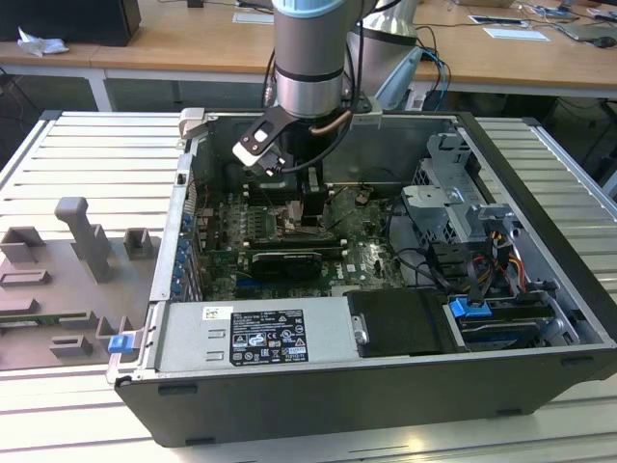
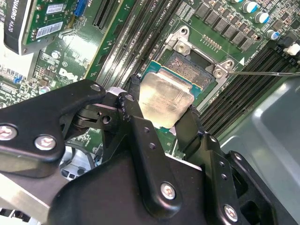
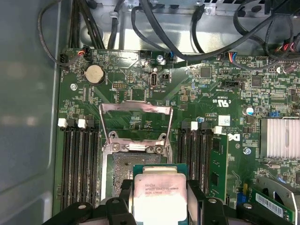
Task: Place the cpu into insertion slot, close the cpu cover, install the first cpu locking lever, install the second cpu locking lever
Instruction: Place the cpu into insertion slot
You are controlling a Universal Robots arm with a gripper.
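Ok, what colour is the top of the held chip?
The chip has a pale silver-beige top with a green border; clearest in the second wrist view.

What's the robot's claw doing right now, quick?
Gripper: shut on the cpu, right by the slot.

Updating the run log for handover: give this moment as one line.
end effector: shut on chip | chip: held over socket, not seated | cover: open
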